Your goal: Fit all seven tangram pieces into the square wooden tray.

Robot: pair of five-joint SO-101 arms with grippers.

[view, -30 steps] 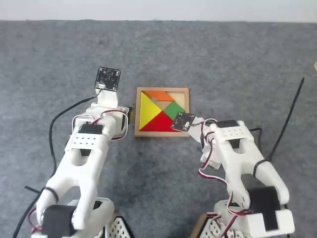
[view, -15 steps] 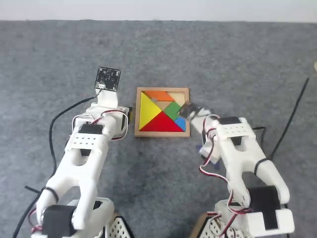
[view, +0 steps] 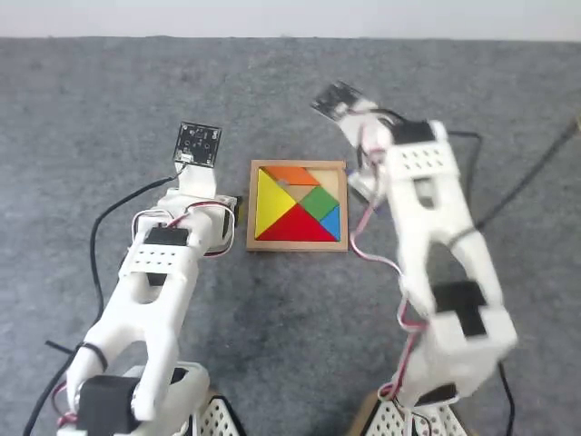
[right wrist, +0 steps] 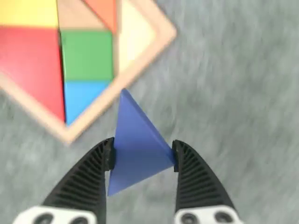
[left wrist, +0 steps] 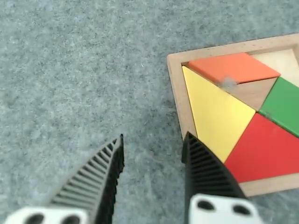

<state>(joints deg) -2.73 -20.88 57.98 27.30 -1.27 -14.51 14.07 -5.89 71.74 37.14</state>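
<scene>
The square wooden tray lies mid-table and holds an orange parallelogram, a yellow triangle, a red triangle, a green square and a small light-blue triangle. Bare wood shows in its middle. My right arm stretches along the tray's right side. Its gripper is shut on a dark blue triangle, held just outside the tray's corner. My left gripper is open over the carpet beside the tray's left rim, holding nothing.
Grey carpet covers the whole table. Black and coloured cables trail from both arms. A pale band runs along the far edge of the carpet.
My right arm rose from the tray's near right corner and stretched out towards its far right side. The light-blue triangle in the tray came into sight. The left arm kept still.
</scene>
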